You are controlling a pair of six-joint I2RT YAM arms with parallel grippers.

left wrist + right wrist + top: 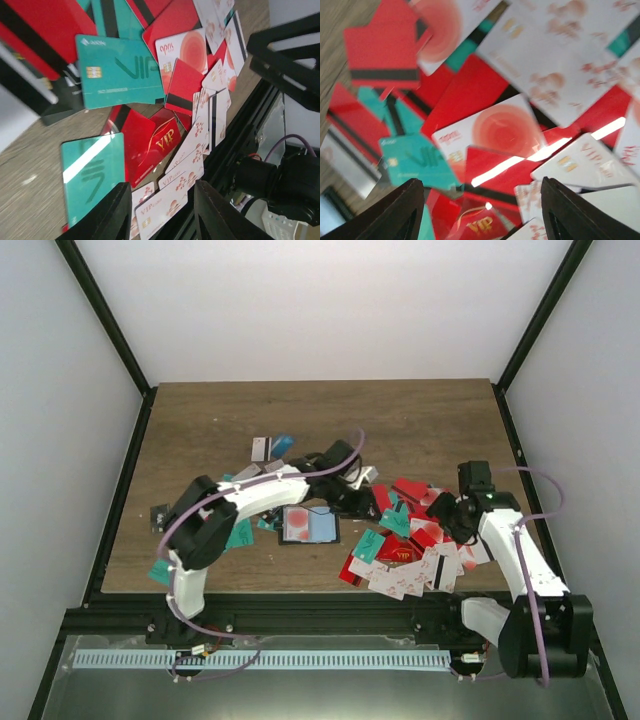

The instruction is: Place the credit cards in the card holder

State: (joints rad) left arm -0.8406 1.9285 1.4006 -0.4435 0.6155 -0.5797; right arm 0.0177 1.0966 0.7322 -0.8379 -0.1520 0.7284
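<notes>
The card holder (pixel 309 525) lies open near the table's middle, its pale blue and pink sleeves facing up. A pile of red, teal and white credit cards (pixel 400 540) lies to its right. My left gripper (pixel 363 497) is open and empty, hovering between the holder and the pile; in its wrist view (pixel 162 186) white VIP cards (pixel 172 197) and a teal card (pixel 92 172) lie below it. My right gripper (pixel 447 520) is wide open and empty above the pile's right side; in its wrist view (pixel 481 182) a red card (pixel 520 167) lies between its fingers.
More cards lie scattered: a white one (pixel 261 448) and a blue one (pixel 283 445) at the back, a black one (pixel 160 516) and teal ones (pixel 160 571) at the left. The black frame rail (pixel 300 598) runs along the near edge just beside the pile.
</notes>
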